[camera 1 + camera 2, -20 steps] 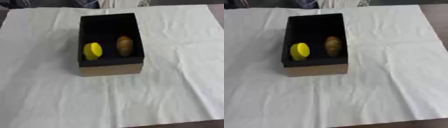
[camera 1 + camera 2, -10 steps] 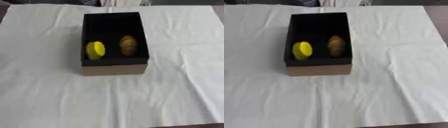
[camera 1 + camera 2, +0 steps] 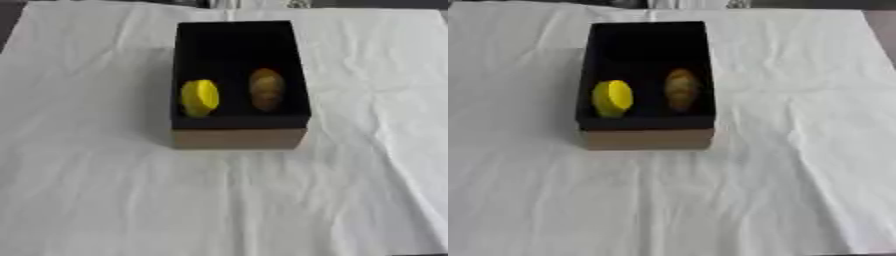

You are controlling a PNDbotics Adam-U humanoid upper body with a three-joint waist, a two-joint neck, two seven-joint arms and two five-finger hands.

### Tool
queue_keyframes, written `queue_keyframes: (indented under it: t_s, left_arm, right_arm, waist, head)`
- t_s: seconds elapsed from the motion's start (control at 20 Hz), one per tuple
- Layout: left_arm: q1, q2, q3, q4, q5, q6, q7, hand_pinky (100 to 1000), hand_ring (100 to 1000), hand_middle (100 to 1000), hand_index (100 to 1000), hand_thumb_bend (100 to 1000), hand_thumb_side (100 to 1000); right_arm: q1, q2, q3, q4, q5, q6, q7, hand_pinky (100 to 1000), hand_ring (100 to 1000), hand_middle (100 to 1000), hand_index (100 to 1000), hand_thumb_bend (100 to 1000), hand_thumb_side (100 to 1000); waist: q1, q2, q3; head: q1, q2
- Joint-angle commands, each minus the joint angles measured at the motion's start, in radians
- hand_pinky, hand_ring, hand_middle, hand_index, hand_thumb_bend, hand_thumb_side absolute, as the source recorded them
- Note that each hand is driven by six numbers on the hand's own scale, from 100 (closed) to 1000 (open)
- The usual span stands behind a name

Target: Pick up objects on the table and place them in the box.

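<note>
A black-lined cardboard box [image 3: 238, 137] stands on the white cloth, a little above the middle of both views. Inside it, near the front wall, lie a yellow rounded object [image 3: 199, 97] on the left and a brown oval object [image 3: 266, 89] on the right. Neither of my hands shows in either view, and nothing else lies on the cloth.
A wrinkled white cloth [image 3: 227, 200] covers the table. Its far edge runs along the top of the views, with dark floor at the upper corners and some unclear shapes beyond it.
The whole picture has shifted a little so the box now sits slightly further right in view: the camera has moved. The box and the two objects in it have kept their places.
</note>
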Motion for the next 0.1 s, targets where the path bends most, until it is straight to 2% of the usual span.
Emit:
queue_keyframes:
  t_s: [0.05,0.1]
  left_arm:
    - [-0.014,-0.004,0.019,-0.016,0.013,-0.014,-0.006,859,871,776,888,198,446]
    - [-0.015,-0.008,0.020,-0.016,0.015,-0.017,-0.010,859,871,776,887,210,442]
  right_arm:
    - [-0.014,0.008,-0.004,-0.016,0.006,-0.004,0.038,945,906,618,850,100,261]
    - [-0.017,0.016,-0.004,-0.016,0.008,-0.004,0.047,944,909,621,851,100,268]
  waist:
    - [0.002,-0.016,0.003]
    - [0.002,-0.015,0.003]
  head:
    - [0.003,-0.015]
    - [0.002,-0.016]
